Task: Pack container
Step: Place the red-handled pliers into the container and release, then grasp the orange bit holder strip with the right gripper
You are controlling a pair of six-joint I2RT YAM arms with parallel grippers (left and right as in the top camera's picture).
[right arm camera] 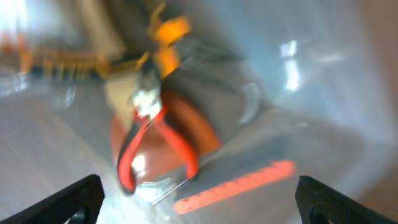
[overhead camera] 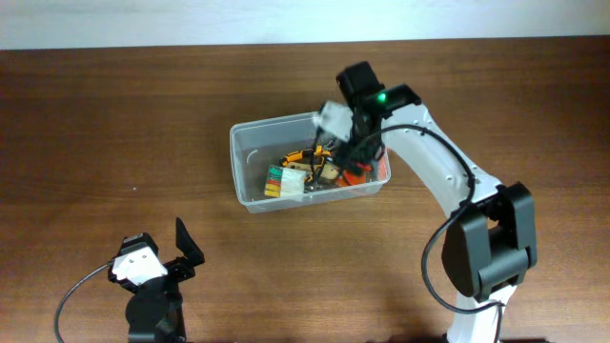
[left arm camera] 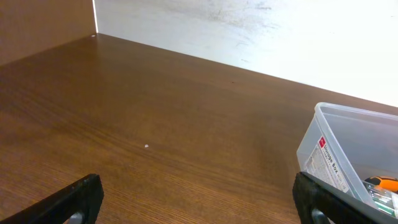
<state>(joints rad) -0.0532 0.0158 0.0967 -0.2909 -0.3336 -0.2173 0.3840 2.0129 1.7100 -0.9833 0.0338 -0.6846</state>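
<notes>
The container (overhead camera: 250, 143) is a clear plastic tub at the table's middle, holding several small tools at its right end. Its labelled corner shows in the left wrist view (left arm camera: 329, 149). My right gripper (overhead camera: 357, 157) is open and empty, reaching down over the tub's right end. In its blurred view red-handled pliers (right arm camera: 152, 146) and an orange strip (right arm camera: 236, 186) lie in the tub just beyond my right gripper's fingers (right arm camera: 199, 205). My left gripper (overhead camera: 176, 250) is open and empty near the table's front left, apart from the tub; it also shows in the left wrist view (left arm camera: 199, 202).
A white wall (left arm camera: 249, 31) runs behind the table's far edge. Bare brown tabletop (overhead camera: 114, 124) lies left of the tub. The right arm's black base (overhead camera: 491, 248) stands at the front right.
</notes>
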